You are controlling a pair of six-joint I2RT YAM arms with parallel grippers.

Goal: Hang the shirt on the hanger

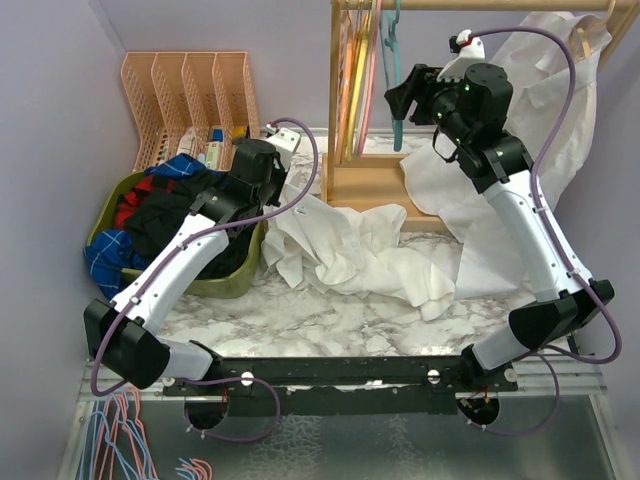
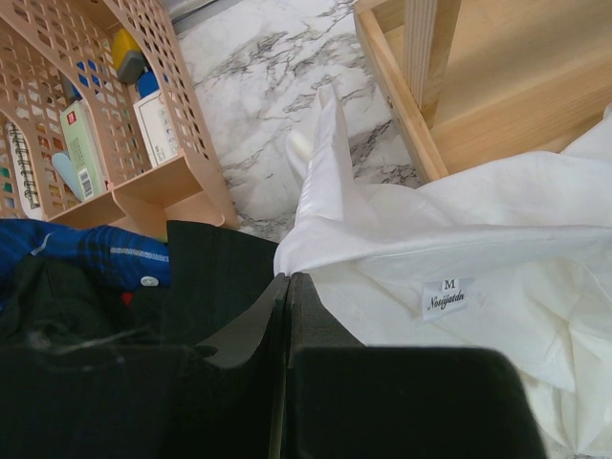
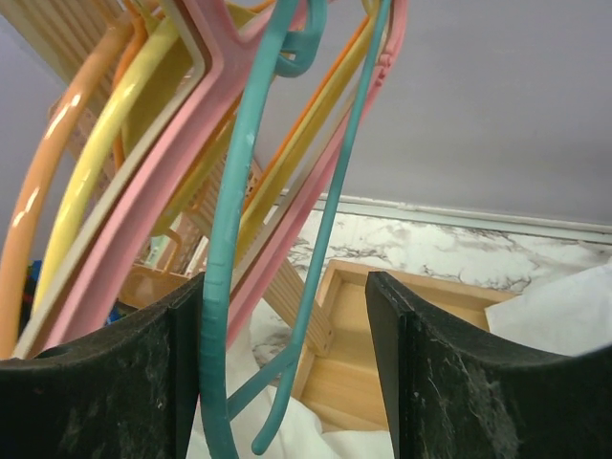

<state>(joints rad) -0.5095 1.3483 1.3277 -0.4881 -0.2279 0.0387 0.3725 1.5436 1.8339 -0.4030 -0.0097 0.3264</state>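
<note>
The white shirt [image 1: 360,250] lies crumpled on the marble table in front of the wooden rack; its collar and size label [image 2: 447,296] show in the left wrist view. My left gripper [image 1: 268,165] [image 2: 287,277] is shut, its tips pinching the shirt's [image 2: 478,239] collar edge. The teal hanger [image 1: 397,125] hangs from the rack's rail. My right gripper [image 1: 405,98] [image 3: 285,282] is open around it. The teal hanger's arm [image 3: 222,287] rests against the left finger, with a wide gap to the right finger.
Orange, yellow and pink hangers [image 3: 143,191] hang just left of the teal one. Another white shirt [image 1: 540,90] hangs at the rack's right. The wooden rack base [image 1: 365,180] stands behind the shirt. A green basket [image 1: 228,280] of dark clothes and an orange file rack [image 1: 190,90] sit left.
</note>
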